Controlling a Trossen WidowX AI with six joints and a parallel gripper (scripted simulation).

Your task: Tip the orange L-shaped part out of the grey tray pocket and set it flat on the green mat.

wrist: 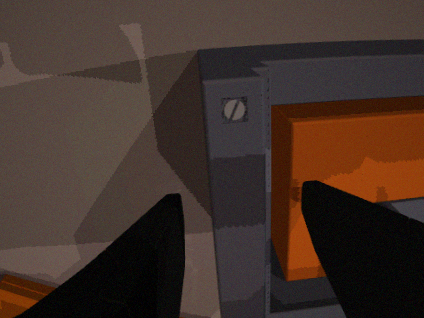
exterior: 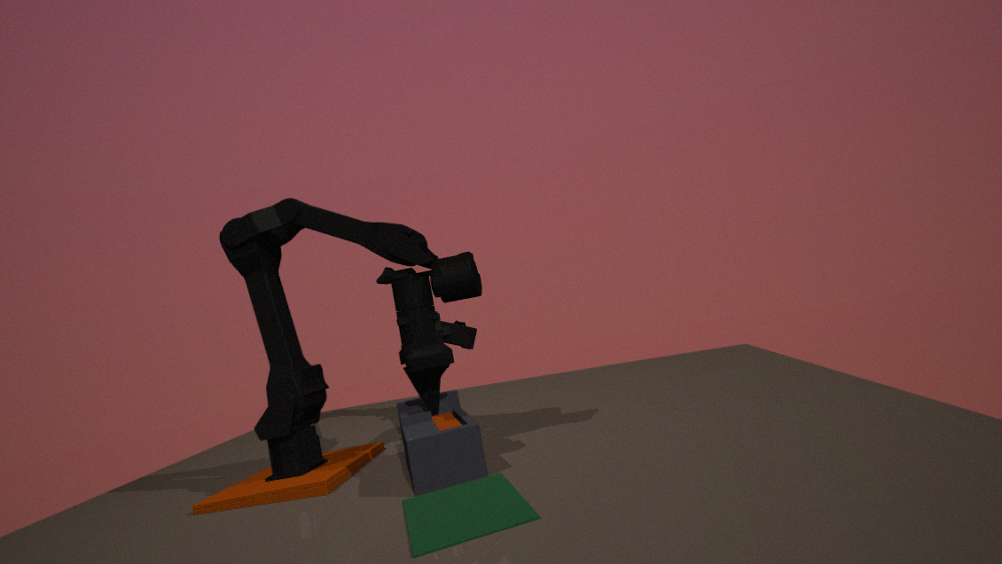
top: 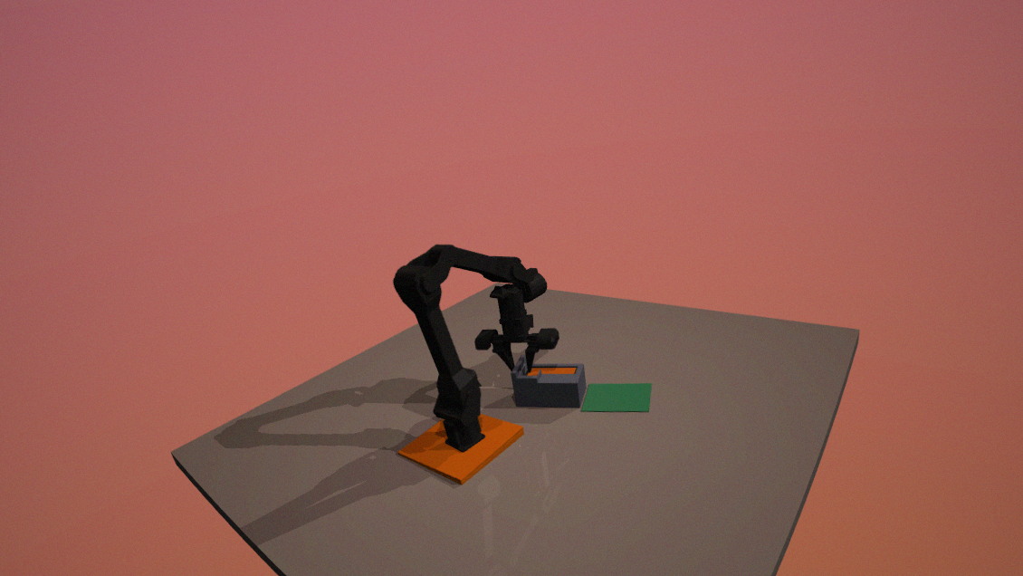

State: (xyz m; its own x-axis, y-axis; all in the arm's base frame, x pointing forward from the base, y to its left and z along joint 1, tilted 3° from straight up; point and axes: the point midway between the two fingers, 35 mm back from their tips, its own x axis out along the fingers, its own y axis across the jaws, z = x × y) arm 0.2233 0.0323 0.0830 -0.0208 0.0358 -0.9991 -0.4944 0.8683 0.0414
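The orange part (top: 554,370) (exterior: 447,420) (wrist: 320,145) lies in the pocket of the grey tray (top: 550,393) (exterior: 449,458) (wrist: 237,140). Its wider L-shaped end is at the left in the wrist view. The top and exterior views show its top near rim height; I cannot tell a small tilt. My gripper (top: 520,371) (exterior: 432,411) (wrist: 242,201) is partly open and empty, pointing down. Its right finger in the wrist view is over the L-shaped end, close to its left edge; contact is unclear. The other finger is outside the tray wall. The green mat (top: 616,398) (exterior: 469,516) is bare.
The tray wall (wrist: 239,250) stands between the two fingers in the wrist view, with a screw head (wrist: 234,110) on its top. The arm's orange base plate (top: 493,457) (exterior: 301,488) is on the table near the tray. The mat lies at the tray's opposite end.
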